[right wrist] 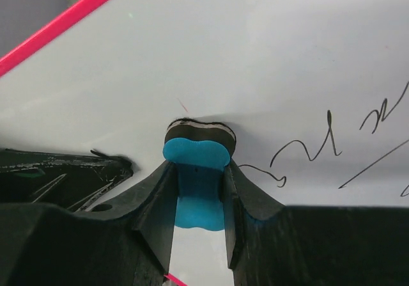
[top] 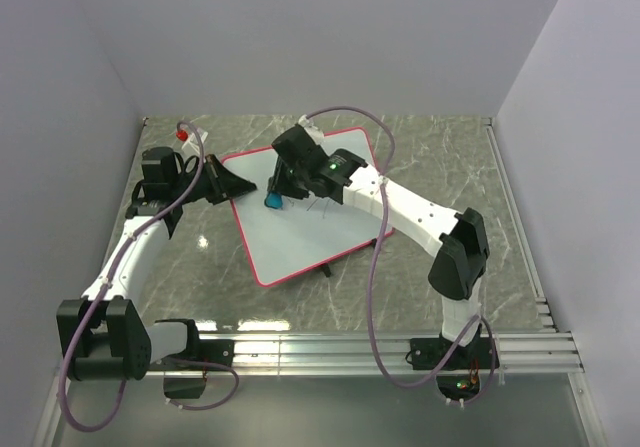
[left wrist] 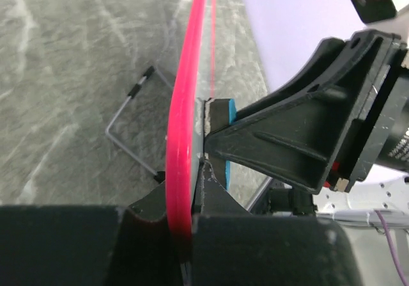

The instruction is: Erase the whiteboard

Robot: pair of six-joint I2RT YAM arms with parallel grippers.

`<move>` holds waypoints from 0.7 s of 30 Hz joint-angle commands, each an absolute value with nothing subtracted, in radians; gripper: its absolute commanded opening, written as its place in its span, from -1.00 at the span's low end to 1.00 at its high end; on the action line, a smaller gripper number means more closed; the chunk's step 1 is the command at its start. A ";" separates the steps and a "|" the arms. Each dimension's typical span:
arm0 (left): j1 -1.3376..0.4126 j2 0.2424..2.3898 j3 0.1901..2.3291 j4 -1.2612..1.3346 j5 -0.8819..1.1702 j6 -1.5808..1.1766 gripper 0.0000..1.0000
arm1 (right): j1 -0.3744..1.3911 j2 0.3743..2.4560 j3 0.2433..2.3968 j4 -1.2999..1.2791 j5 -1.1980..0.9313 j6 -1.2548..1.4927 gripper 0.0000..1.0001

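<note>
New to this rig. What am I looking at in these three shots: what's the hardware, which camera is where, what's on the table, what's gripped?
Two robot arms are bolted at the near edge of a marble-patterned table. One picture comes from a fixed camera above and behind them; the other two come from cameras on each wrist.

Over the table is a tilted whiteboard with a pink frame. A small red object sits on the left arm, by its gripper; I can't tell what it is.

The left end effector is shut on the whiteboard's edge, apparently steadying it. The right end effector is shut on a blue eraser, whose dark pad meets the board. Black scribbles remain to its right.
</note>
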State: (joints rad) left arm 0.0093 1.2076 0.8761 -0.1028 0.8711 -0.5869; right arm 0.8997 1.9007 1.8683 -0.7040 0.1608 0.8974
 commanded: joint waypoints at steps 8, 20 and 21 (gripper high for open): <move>0.011 1.203 0.884 -0.316 0.701 -0.373 -0.99 | 0.914 1.898 1.615 -0.736 0.245 0.902 -1.00; 0.009 1.178 0.877 -0.308 0.670 -0.374 -0.99 | 0.976 1.853 1.618 -0.739 0.209 0.844 -1.00; 0.009 1.178 0.877 -0.310 0.666 -0.379 -0.99 | 0.976 1.848 1.623 -0.735 0.200 0.844 -1.00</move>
